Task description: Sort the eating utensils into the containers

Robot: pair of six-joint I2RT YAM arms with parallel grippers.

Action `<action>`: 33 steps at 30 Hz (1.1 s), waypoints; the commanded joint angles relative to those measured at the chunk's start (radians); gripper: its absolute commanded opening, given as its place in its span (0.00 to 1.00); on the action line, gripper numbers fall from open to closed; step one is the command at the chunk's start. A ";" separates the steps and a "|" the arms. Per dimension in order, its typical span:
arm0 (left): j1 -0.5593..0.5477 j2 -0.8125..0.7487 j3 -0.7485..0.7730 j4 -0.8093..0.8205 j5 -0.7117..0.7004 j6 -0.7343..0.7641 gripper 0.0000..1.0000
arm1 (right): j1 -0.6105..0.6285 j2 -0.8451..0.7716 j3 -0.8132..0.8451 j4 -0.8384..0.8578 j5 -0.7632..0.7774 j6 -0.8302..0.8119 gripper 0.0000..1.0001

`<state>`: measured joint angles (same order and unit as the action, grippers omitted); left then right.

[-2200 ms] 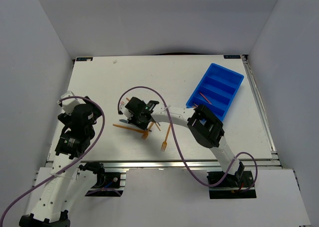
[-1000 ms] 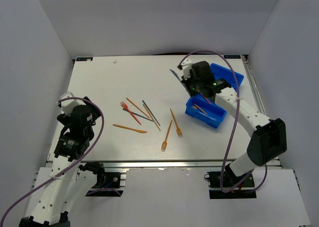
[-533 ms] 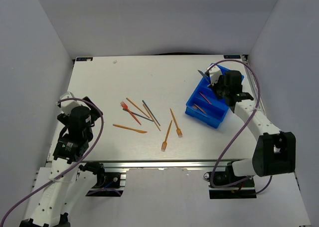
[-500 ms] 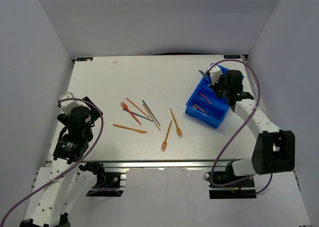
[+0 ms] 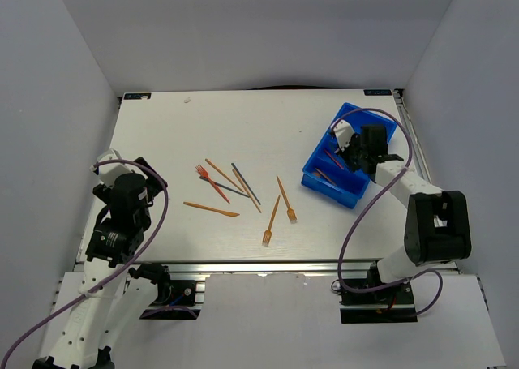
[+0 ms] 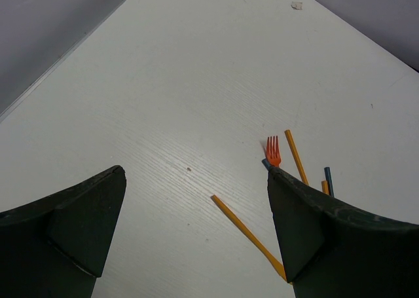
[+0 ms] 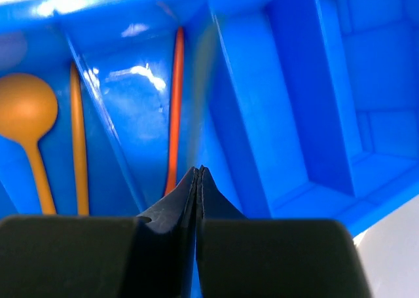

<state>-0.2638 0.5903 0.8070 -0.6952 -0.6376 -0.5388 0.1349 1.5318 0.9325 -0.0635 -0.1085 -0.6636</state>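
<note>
The blue tray [image 5: 366,154] lies at the right of the table. My right gripper [image 5: 347,139] is down inside it, jaws shut [image 7: 198,170]; a blurred blue-grey utensil [image 7: 203,75] runs out from the tips over a compartment. The tray [image 7: 294,101] holds an orange spoon [image 7: 26,111], an orange stick [image 7: 78,141] and a red stick [image 7: 175,108]. On the table lie a red fork [image 5: 211,182], orange sticks [image 5: 223,173], two blue-grey sticks [image 5: 245,182], an orange utensil [image 5: 211,209] and two orange forks [image 5: 271,220]. My left gripper [image 5: 126,197] is open and empty.
In the left wrist view my open left gripper [image 6: 196,226] hangs over bare white table, with the red fork [image 6: 273,150], an orange stick [image 6: 296,155] and the orange utensil [image 6: 245,229] ahead to the right. Grey walls enclose the table on three sides.
My right gripper carried a dark blue-grey utensil from the pile at mid-table across to the tray and has lowered into it. The left arm has barely moved.
</note>
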 commanded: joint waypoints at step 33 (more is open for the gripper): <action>-0.173 0.700 0.169 -0.279 -0.005 -0.837 0.94 | 0.617 -0.312 0.069 -0.276 0.524 0.900 0.89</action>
<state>-0.4301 1.2583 0.9413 -0.9108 -0.6083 -1.1492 0.7246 1.2938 1.0374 -0.3225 0.3912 0.1116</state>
